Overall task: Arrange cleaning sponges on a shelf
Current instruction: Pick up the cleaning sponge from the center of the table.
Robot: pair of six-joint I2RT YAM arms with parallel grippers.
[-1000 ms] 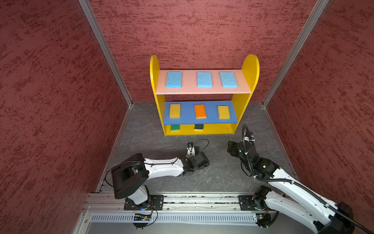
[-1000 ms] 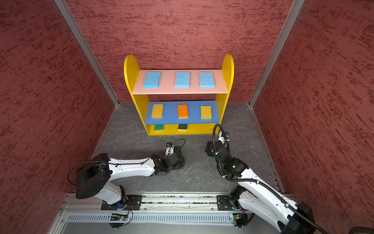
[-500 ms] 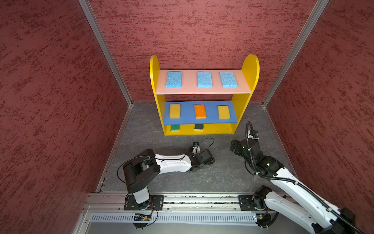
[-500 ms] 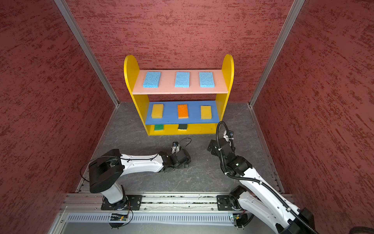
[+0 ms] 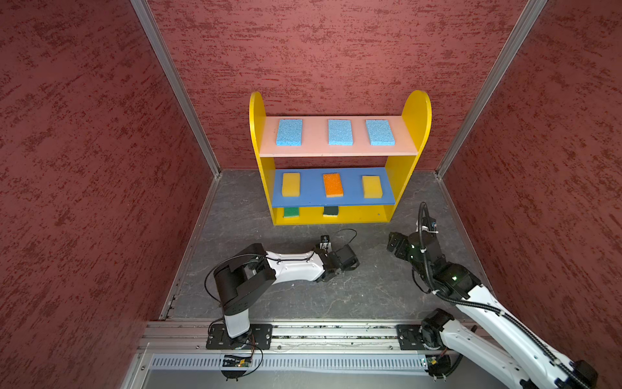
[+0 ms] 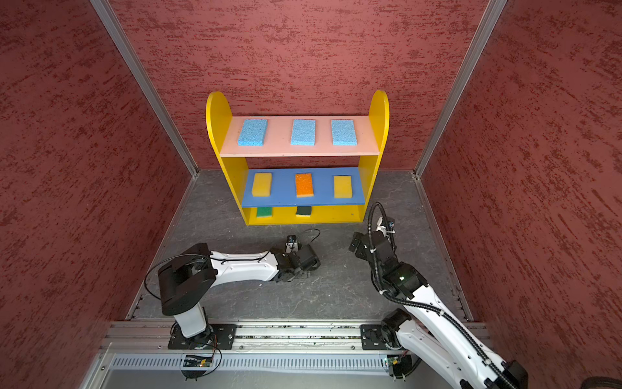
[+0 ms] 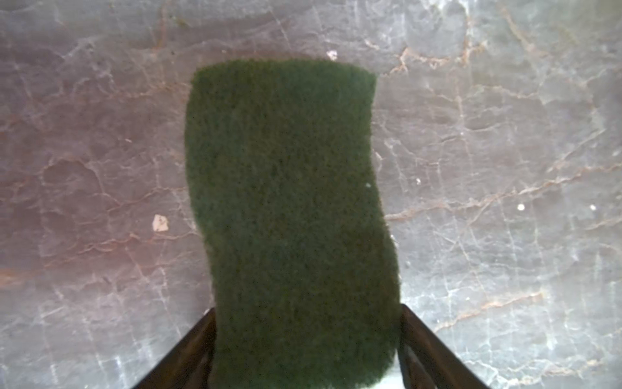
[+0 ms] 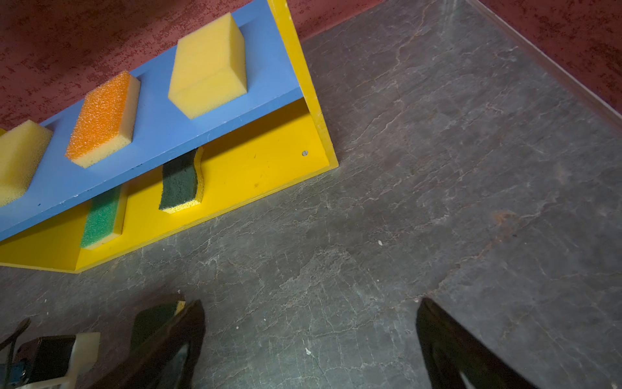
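Red textured walls (image 5: 84, 168) close in a dark grey, veined tabletop (image 5: 370, 296), and the shelf (image 5: 416, 111) stands against the back wall. At the left, the left arm lies low, its end effector (image 7: 306, 313) pointing down at the one loose sponge. This is a dark green wavy-edged sponge (image 7: 286, 202), lying flat on the tabletop in front of the shelf. The fingers (image 7: 202, 333) bracket its near end and seem to touch both long sides. Whether they already squeeze it I cannot tell.

The step in hand looks like picking up the last sponge, since eight are already shelved:
- **Pink top board (image 5: 314, 134):** three light blue sponges (image 5: 340, 132).
- **Blue middle board (image 5: 352, 185):** a left yellow sponge (image 5: 290, 184), an orange-topped sponge (image 5: 333, 185) and a right yellow sponge (image 5: 372, 187).
- **Yellow base (image 5: 367, 215):** a bright green sponge (image 5: 291, 212) and a shelved dark green sponge (image 5: 331, 211). The right-hand part is bare.

By my judgement the next move calls for a firm pinch, a lift and a carry to that bare spot. The sponge would need to slide in low and flat, because the blue board overhangs the base and leaves little headroom. The soft foam could catch on its front edge.

To the right, the right arm stands near the shelf's front right corner. Its right end effector (image 8: 309, 330) is spread wide and empty over bare tabletop, and it may crowd the approach.
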